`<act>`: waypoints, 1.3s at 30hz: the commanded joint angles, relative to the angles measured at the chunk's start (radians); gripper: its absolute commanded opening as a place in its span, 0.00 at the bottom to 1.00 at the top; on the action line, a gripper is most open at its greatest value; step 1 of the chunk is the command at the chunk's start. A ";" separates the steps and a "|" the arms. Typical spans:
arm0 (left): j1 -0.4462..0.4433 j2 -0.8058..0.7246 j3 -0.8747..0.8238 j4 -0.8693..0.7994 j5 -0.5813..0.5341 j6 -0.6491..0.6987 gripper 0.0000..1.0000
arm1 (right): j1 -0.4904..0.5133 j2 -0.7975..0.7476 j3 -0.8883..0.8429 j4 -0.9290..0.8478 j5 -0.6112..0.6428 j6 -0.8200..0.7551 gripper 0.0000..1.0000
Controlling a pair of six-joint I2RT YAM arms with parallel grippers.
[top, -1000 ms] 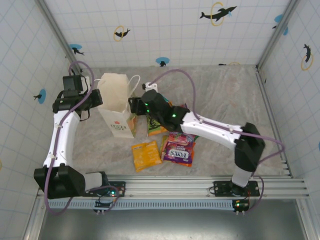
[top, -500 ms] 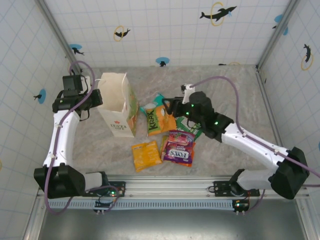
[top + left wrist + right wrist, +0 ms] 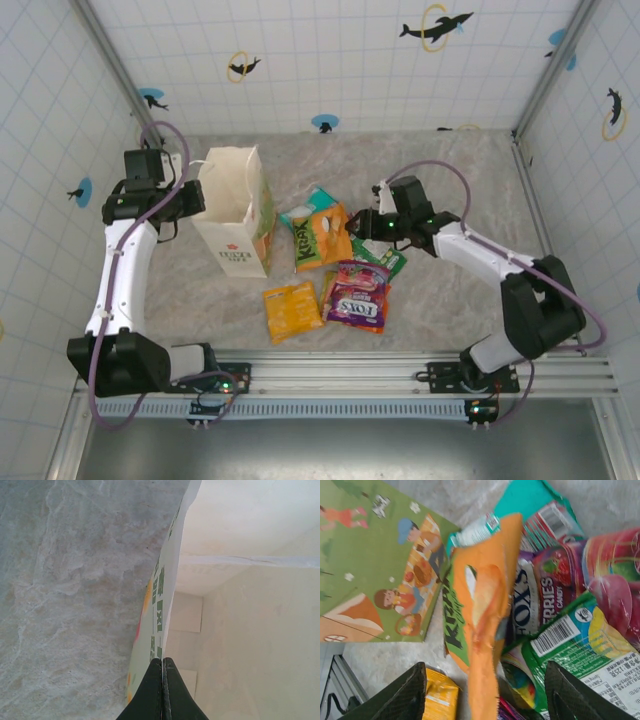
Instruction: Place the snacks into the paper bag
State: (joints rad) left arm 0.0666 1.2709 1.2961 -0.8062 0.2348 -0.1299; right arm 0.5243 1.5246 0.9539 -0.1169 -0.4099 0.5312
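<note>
White paper bag point(image 3: 232, 215) stands touching our left gripper point(image 3: 199, 200); the snacks point(image 3: 355, 298) lie just beside our right gripper point(image 3: 360, 223). At the left wrist, our fingers point(image 3: 150, 695) are clenched on the bag's rim. At the right wrist, our jaws stand apart astride the orange packet point(image 3: 485, 605), not gripping it.

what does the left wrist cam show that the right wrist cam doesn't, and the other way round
Left wrist: the left tool pinched shut on the rim of the paper bag, its white inside visible. Right wrist: the right tool open, facing the orange packet, FOX'S candy bag and green packet. Both: the bag's printed side and the marble table.
</note>
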 commanded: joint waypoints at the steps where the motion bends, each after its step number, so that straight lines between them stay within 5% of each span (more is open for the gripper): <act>1: 0.006 0.006 -0.001 -0.059 0.003 0.026 0.00 | -0.003 0.042 0.050 -0.006 -0.087 -0.014 0.63; 7: 0.005 0.006 -0.012 -0.056 0.001 0.020 0.02 | 0.014 0.136 0.081 0.049 -0.117 -0.006 0.62; 15: 0.006 -0.003 0.009 -0.048 -0.023 0.004 0.25 | 0.026 0.220 0.132 0.057 -0.129 -0.008 0.59; 25: 0.006 -0.021 0.005 -0.018 -0.063 -0.029 0.25 | 0.037 0.283 0.156 0.094 -0.136 0.004 0.53; 30: 0.006 -0.031 -0.001 0.005 -0.072 -0.046 0.18 | 0.037 0.290 0.154 0.106 -0.127 0.006 0.43; 39: 0.006 -0.041 -0.019 0.021 -0.041 -0.061 0.06 | 0.031 0.228 0.110 0.150 -0.105 0.030 0.10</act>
State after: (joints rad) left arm 0.0666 1.2484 1.2884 -0.7963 0.1829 -0.1699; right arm 0.5564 1.8030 1.0725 -0.0139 -0.5209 0.5491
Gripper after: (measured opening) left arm 0.074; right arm 0.117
